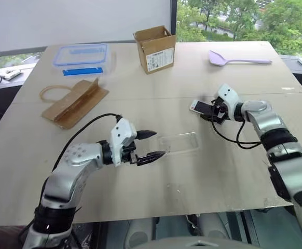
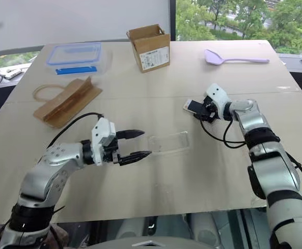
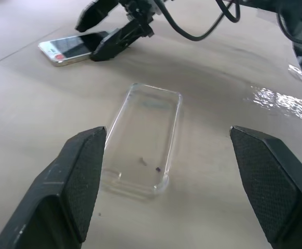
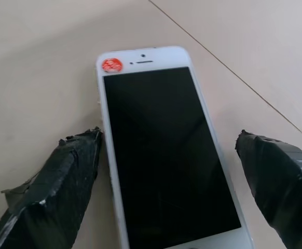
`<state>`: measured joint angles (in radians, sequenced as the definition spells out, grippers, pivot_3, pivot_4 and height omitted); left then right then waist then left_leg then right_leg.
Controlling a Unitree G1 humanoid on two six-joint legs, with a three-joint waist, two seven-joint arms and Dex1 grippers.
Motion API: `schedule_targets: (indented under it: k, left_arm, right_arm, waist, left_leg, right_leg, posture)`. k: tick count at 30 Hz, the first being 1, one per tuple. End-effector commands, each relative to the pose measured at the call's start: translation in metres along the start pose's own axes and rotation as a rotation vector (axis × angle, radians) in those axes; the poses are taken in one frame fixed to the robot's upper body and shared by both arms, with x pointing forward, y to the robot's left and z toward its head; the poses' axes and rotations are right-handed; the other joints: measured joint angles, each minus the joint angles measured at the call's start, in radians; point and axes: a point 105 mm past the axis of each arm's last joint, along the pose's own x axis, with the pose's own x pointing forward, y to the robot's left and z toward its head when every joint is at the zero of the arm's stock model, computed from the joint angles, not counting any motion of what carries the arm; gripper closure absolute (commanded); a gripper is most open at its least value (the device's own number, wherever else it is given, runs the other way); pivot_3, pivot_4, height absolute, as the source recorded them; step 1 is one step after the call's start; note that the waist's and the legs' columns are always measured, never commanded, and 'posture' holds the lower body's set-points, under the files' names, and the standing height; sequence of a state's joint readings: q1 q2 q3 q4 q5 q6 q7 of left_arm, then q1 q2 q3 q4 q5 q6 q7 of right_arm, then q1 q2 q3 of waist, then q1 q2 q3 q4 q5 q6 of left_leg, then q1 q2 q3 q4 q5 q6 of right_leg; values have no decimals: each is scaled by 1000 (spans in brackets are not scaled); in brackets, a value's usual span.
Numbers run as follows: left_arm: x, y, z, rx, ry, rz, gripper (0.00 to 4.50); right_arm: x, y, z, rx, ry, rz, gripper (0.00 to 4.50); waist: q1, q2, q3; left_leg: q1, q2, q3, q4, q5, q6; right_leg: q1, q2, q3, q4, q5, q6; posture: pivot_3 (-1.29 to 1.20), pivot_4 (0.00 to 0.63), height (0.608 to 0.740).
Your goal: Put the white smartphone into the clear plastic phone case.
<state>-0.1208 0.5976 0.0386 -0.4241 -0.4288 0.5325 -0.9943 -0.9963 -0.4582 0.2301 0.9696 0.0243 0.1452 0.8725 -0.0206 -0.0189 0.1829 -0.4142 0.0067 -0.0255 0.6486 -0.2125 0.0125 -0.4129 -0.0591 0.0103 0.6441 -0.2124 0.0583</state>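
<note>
**Clear case lies free, phone between spread gripper fingers**

Transparent plastic marks the landmark: the clear plastic phone case [image 1: 178, 142] lies flat on the pale wooden surface [image 1: 192, 78], open side up, with nothing inside it. All places below are told from this case.

Just beside its near-left end hovers the left gripper [image 1: 150, 145], its two black fingers spread wide and grasping nothing; the fingertips stand on either side of the case's end without touching it, as the left wrist view shows.

Beyond the case and to its right lies the white smartphone [image 4: 161, 150], screen up, dark glass with white bezels and a small red round sticker beside the earpiece. It rests flat on the surface, apart from the case. The right gripper [image 1: 209, 110] has its fingers released and set on either side of the phone's lower half; one finger [image 4: 63, 181] lies close against the phone's long edge, the other stands clear of it.

Far beyond the case stands an open cardboard box [image 1: 155, 49]. Beyond and left of the case lie a folded brown paper bag [image 1: 73, 101] and a clear blue-rimmed food box [image 1: 82, 57]. Far beyond and right lies a lilac spatula [image 1: 236, 59].
</note>
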Motion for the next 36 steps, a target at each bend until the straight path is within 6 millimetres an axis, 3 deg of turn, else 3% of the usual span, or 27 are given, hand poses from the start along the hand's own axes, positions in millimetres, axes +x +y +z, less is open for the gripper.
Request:
schedule_targets:
  k: [1,3,8,9,12,15,17,18,20,23,26,29,32,34,36]
  left_arm:
    - [-6,-2,10,45,-36,45,615]
    - [-8,-3,8,39,-37,62,615]
    - [-12,-5,0,23,-22,82,551]
    - [-13,-4,-2,22,-17,87,551]
    - [-16,-1,-9,14,4,112,551]
    - [-19,-1,-17,5,21,109,551]
    - [-21,0,-21,-10,23,117,551]
    - [-22,1,-22,-15,21,118,551]
    - [-22,2,-24,-19,19,109,551]
    - [-22,1,-29,-32,9,79,551]
    - [-21,4,-33,-16,7,81,551]
    - [-20,4,-34,1,11,72,551]
    - [-19,5,-32,15,5,87,551]
    - [-20,3,-32,22,6,96,551]
    - [-20,3,-32,27,4,106,551]
  right_arm:
    - [-4,-7,-17,57,85,5,0]
    - [-4,1,-25,97,125,71,0]
    - [-3,10,-37,96,160,138,1518]
    - [-3,10,-36,89,144,134,1540]
    - [-12,5,-19,60,20,135,1540]
    - [-25,7,13,17,-123,176,1548]
    - [-44,37,44,-98,-205,273,1786]
    - [-50,56,52,-149,-218,319,2244]
    - [-55,90,57,-227,-211,384,3284]
    - [-49,135,51,-365,-156,448,4441]
    - [-39,147,46,-411,-137,432,4441]
    - [-35,141,56,-325,-181,400,4441]
    - [-45,114,73,-218,-256,331,3731]
    - [-52,91,69,-179,-247,275,2626]
    - [-54,78,66,-154,-238,245,1828]
  waist:
    - [-1,0,0]
    - [3,0,0]
    - [5,0,-2]
    - [5,0,-2]
    - [6,0,-2]
    - [7,1,-1]
    - [7,3,-1]
    - [7,3,0]
    - [2,4,0]
    - [-2,4,0]
    - [2,4,0]
    - [7,4,0]
    - [9,3,0]
    - [10,3,0]
    - [10,3,0]
  left_leg:
    - [0,0,0,0,0,0]
    - [1,0,-1,0,0,0]
    - [1,0,-1,1,0,0]
    - [1,0,-1,0,0,0]
    - [1,0,-2,0,0,0]
    - [0,0,-2,-1,0,0]
    - [0,0,-1,-1,0,0]
    - [-1,0,-1,-1,0,0]
    - [-1,1,-2,-2,0,0]
    - [0,2,-2,-3,0,0]
    - [0,2,-1,-2,0,0]
    - [-1,2,-1,1,0,0]
    - [-1,2,-1,1,0,0]
    - [-1,2,-1,1,0,0]
    - [-1,1,-1,0,0,0]
  right_leg:
    - [0,0,0,1,0,0]
    - [1,0,0,1,0,-2]
    - [2,0,0,1,-1,-3]
    - [2,0,-1,1,0,-3]
    - [2,0,-1,1,0,-1]
    - [1,0,-1,0,0,-1]
    - [0,0,0,0,1,-1]
    - [-1,0,0,0,1,-1]
    - [-2,0,0,1,0,-1]
    - [-2,3,1,1,0,-1]
    - [-2,3,0,1,-4,-2]
    - [-2,2,1,1,-4,-2]
    - [-1,1,1,1,-2,-5]
    - [-1,1,1,1,-2,-5]
    - [-1,1,1,0,-2,-5]
  posture:
    - [0,150,740]
    - [0,150,740]
    - [0,150,740]
    - [0,150,740]
    - [0,150,740]
    - [0,150,740]
    - [0,150,740]
    - [0,150,740]
    - [0,150,740]
    - [0,150,740]
    - [0,150,740]
    - [0,150,740]
    - [0,150,740]
    - [0,150,740]
    - [0,150,740]
